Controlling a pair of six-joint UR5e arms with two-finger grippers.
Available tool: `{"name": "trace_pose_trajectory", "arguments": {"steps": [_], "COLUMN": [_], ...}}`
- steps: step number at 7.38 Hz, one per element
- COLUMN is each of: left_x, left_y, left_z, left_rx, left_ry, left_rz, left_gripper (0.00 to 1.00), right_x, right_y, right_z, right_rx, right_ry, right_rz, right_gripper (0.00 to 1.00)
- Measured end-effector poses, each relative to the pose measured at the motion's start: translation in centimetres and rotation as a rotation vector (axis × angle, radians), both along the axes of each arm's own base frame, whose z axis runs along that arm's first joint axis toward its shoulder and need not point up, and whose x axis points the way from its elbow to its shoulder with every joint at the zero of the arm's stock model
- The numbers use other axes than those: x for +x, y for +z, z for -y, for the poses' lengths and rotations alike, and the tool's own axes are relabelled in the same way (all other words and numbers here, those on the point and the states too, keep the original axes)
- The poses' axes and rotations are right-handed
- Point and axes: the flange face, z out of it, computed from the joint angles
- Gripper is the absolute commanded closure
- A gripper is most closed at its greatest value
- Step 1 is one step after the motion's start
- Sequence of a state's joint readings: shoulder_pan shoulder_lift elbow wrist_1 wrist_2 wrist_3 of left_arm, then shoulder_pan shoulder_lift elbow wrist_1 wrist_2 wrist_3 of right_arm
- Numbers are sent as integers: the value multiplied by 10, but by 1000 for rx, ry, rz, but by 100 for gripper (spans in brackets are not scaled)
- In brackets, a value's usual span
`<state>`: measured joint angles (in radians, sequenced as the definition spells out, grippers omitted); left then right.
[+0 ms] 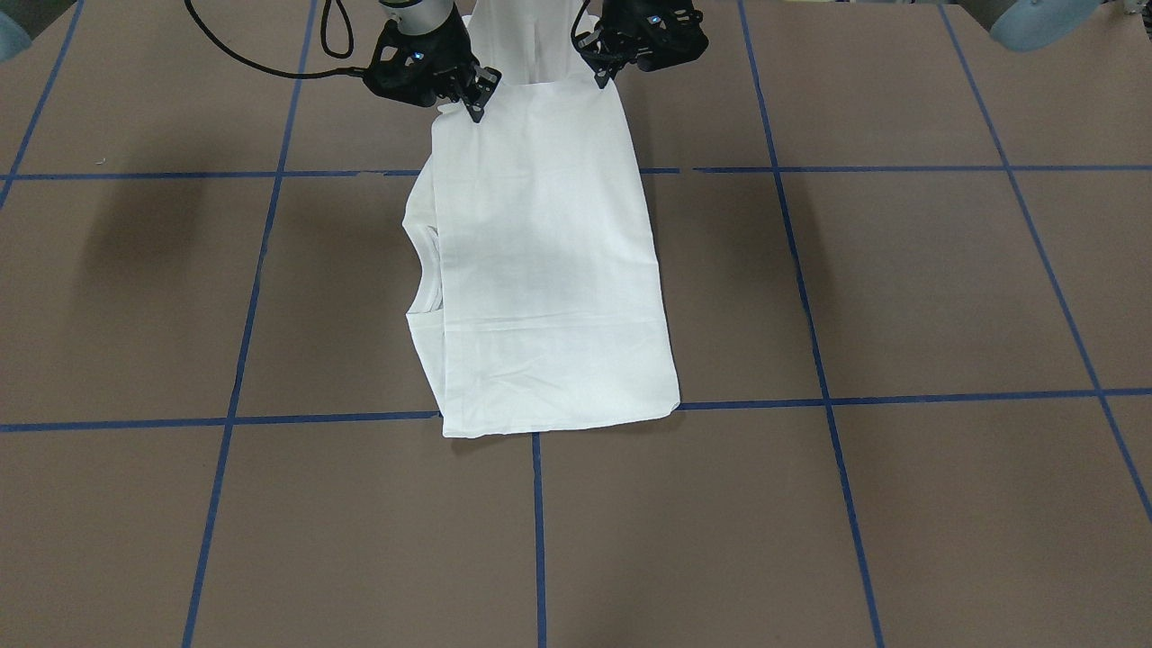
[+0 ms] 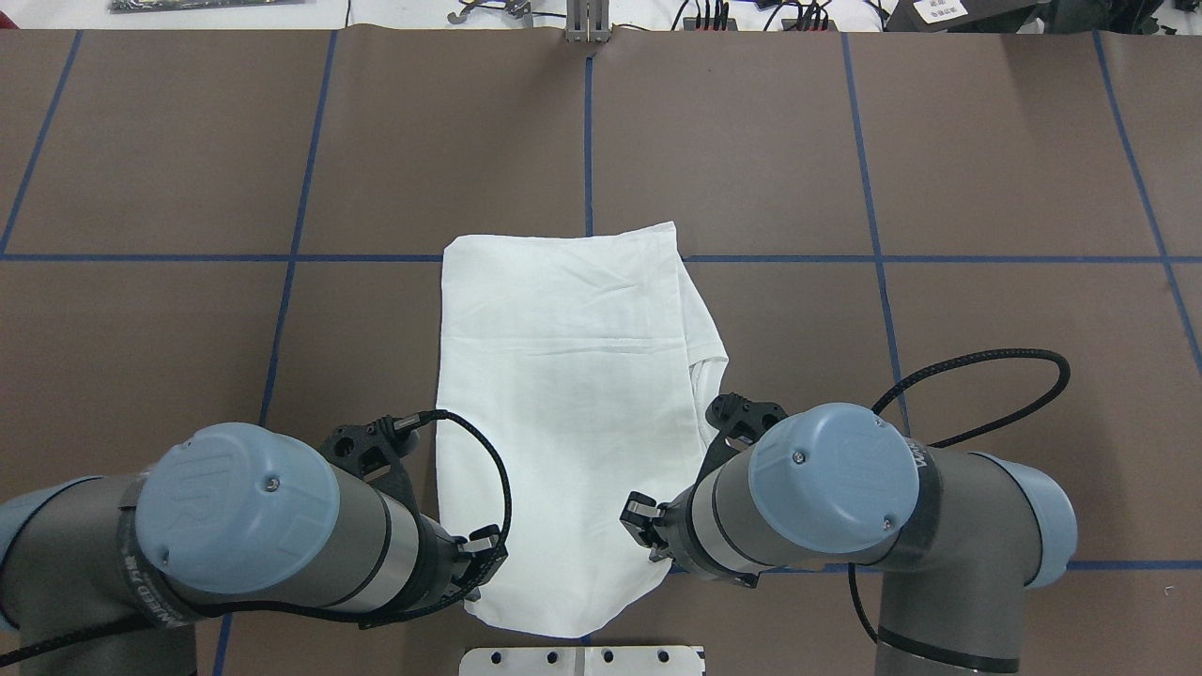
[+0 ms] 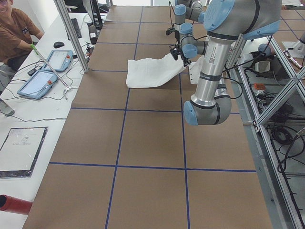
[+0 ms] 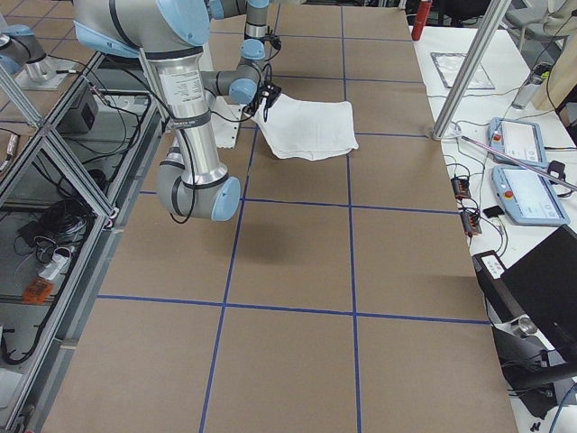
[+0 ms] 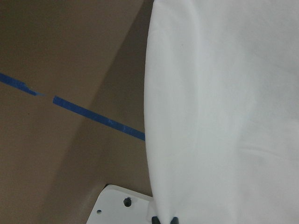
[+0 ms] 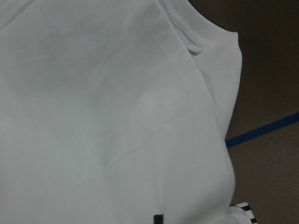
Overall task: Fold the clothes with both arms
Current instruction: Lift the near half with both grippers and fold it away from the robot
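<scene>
The clothes are one white shirt (image 1: 549, 270), folded into a long rectangle in the middle of the brown table. Its ribbed collar (image 2: 706, 376) shows at the edge on my right. My left gripper (image 1: 601, 79) is shut on the shirt's near corner on my left side. At the other near corner my right gripper (image 1: 472, 106) is shut on the cloth too. Both corners are raised a little off the table close to my base. In the overhead view the left gripper (image 2: 481, 554) and right gripper (image 2: 641, 521) flank the shirt's near end. White cloth (image 5: 224, 116) fills much of both wrist views.
The white base plate (image 2: 582, 659) lies just behind the shirt's near edge. Blue tape lines (image 1: 540, 531) grid the table. A person (image 3: 16, 31), tablets (image 3: 47, 67) and a metal post (image 3: 71, 33) are at the far side bench. A red cylinder (image 3: 12, 204) lies there too.
</scene>
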<state>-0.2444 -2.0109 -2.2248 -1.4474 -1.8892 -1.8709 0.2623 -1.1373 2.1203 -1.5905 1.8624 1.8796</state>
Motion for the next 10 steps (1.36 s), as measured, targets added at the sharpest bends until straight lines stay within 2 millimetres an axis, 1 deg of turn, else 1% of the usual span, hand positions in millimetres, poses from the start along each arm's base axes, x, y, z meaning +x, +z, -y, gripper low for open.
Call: {"name": "trace_pose_trajectory", "arguments": {"steps": [1,2,3,4,5,6,7,8,10], "left_x": [-1,-7,-18,-34,-49,-56,-54,-51,-40], "left_y": [2,4,5,3,2,2,1,-2,-2], "left_z": [9,27,51,77,102,129,154,176,214], "left_rx": [12,42,68,91,118,141,158,166,171], "left_ry": [-8,-25,-52,-74,-83,-91,-102,-117,-144], "left_rz": [5,10,10,3,-4,2,13,23,42], "left_gripper": [100,100,100,100,100,100,100,100,100], "right_x": [3,12,23,32,36,33,30,28,18], "right_y": [-1,-6,-15,-23,-29,-34,-36,-36,-38], "right_z": [12,33,56,80,102,129,153,171,199], "right_rx": [16,43,80,114,142,170,188,196,192], "right_ry": [25,58,88,117,141,157,171,183,195], "right_rz": [0,8,21,28,25,12,-5,-20,-48], "right_gripper": [100,100,100,100,100,100,100,100,100]}}
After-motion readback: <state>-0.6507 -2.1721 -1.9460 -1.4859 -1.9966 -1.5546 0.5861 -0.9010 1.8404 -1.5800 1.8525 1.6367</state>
